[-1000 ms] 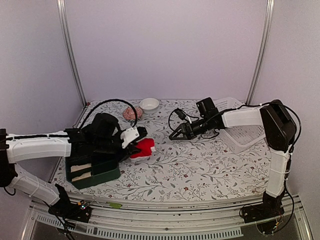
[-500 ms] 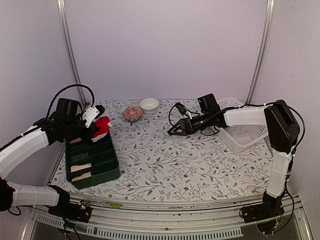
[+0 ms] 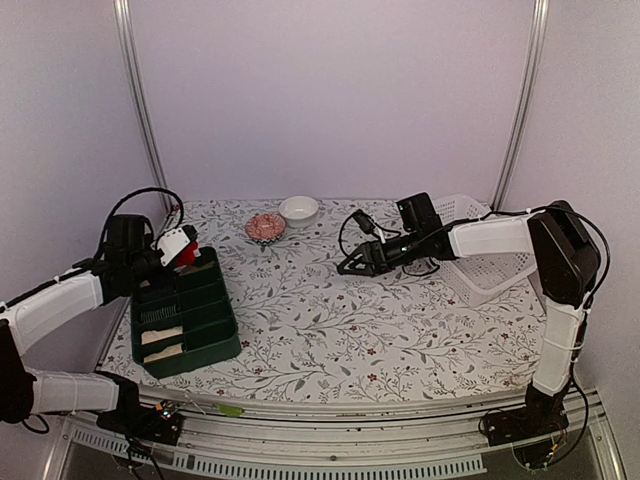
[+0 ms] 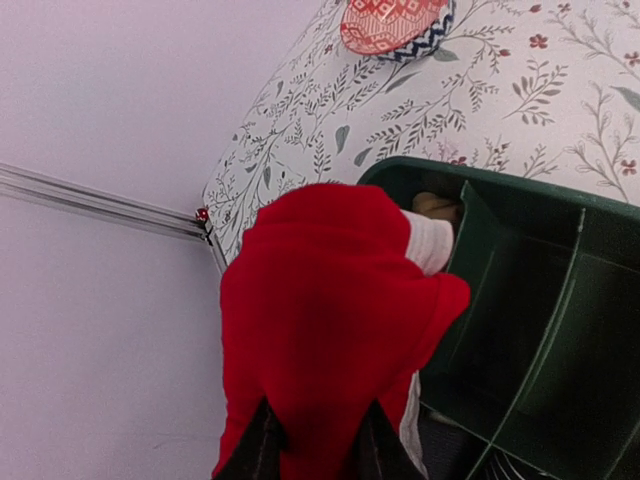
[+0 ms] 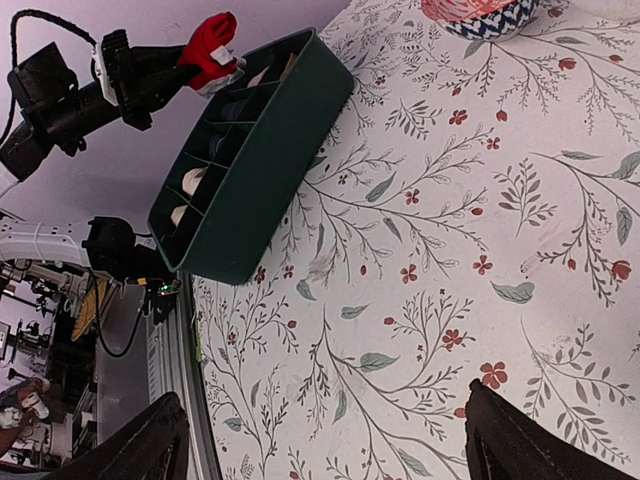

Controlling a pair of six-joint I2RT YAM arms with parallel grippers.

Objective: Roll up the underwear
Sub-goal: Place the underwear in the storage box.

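Observation:
My left gripper (image 3: 184,254) is shut on a rolled bright red underwear (image 4: 335,310) with a white band, held over the far end of the dark green divided bin (image 3: 205,312). The red roll also shows in the right wrist view (image 5: 210,40) and in the top view (image 3: 187,254). Cream rolls (image 3: 160,336) lie in the bin's near compartments, and a tan piece (image 4: 436,205) shows in the far one. My right gripper (image 3: 348,268) is open and empty above the middle of the table; its fingertips (image 5: 165,440) stand wide apart.
A patterned pink bowl (image 3: 265,226) and a white bowl (image 3: 298,208) stand at the back of the floral table. A white basket (image 3: 480,262) sits at the right under my right arm. The left wall and a metal rail (image 4: 100,205) are close to my left gripper.
My left gripper carried the red roll from the table middle back left to above the bin's far end. My right gripper barely moved.

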